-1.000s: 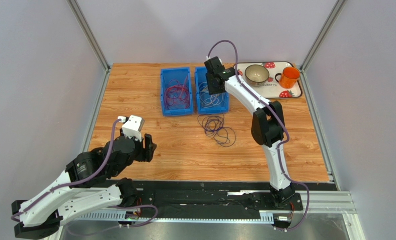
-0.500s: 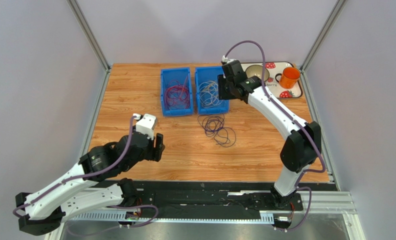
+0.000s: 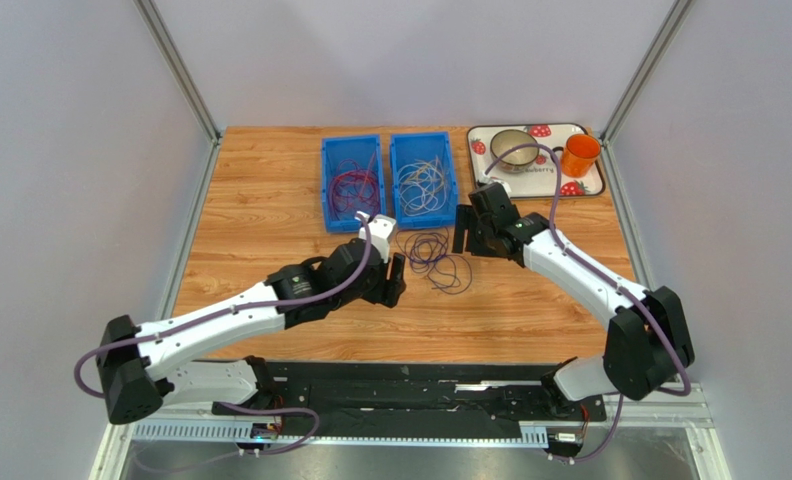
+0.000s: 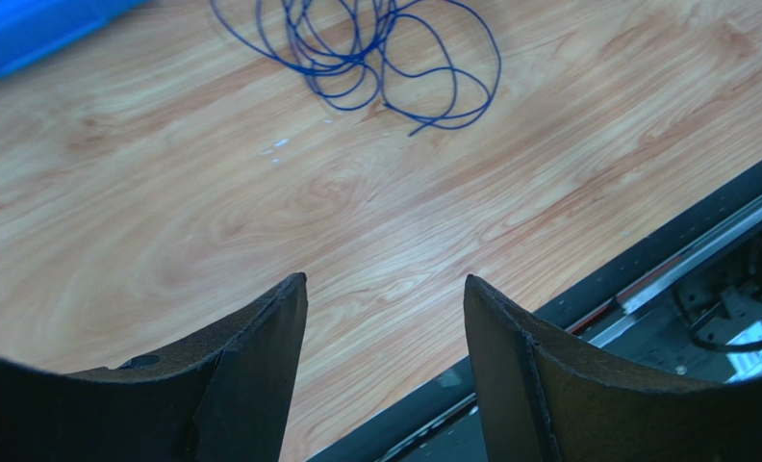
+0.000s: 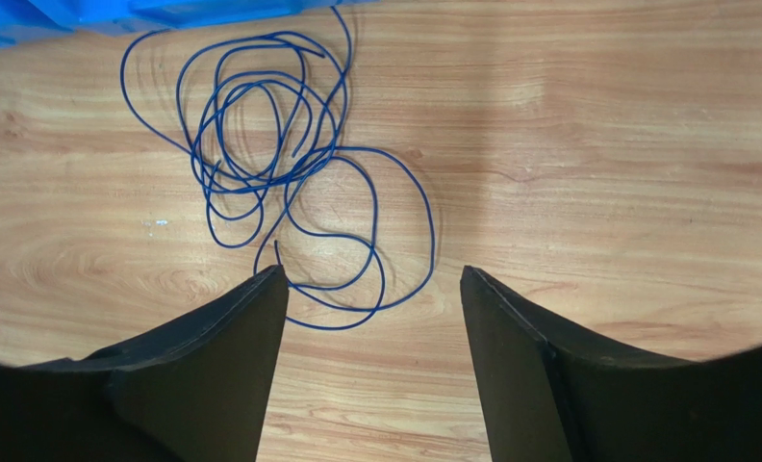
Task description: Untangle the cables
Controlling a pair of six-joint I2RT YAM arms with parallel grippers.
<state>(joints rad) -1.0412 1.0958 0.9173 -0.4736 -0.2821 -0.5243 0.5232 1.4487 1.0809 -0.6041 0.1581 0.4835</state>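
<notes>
A dark purple-blue cable [image 3: 432, 250] lies in a loose tangle of loops on the wooden table, in front of the blue bins. It shows near the top of the left wrist view [image 4: 356, 72] and the right wrist view [image 5: 303, 159]. Dark red cables [image 3: 355, 188] lie in the left bin, whitish cables [image 3: 422, 187] in the right bin. My left gripper [image 3: 395, 283] hovers just left of the tangle, open and empty [image 4: 385, 279]. On the tangle's right side my right gripper [image 3: 465, 232] is open and empty [image 5: 373, 271], its left fingertip over the nearest loop.
Two blue bins [image 3: 326, 185] [image 3: 394, 180] stand side by side at the back of the table. A strawberry-print tray [image 3: 590, 185] at the back right carries a bowl [image 3: 513, 148] and an orange mug [image 3: 578, 155]. The black rail [image 4: 645, 269] runs along the near edge.
My left arm has stretched forward and right to the tangle. The right arm has drawn back from over the right bin to the table beside the tangle, and its jaws have opened.
</notes>
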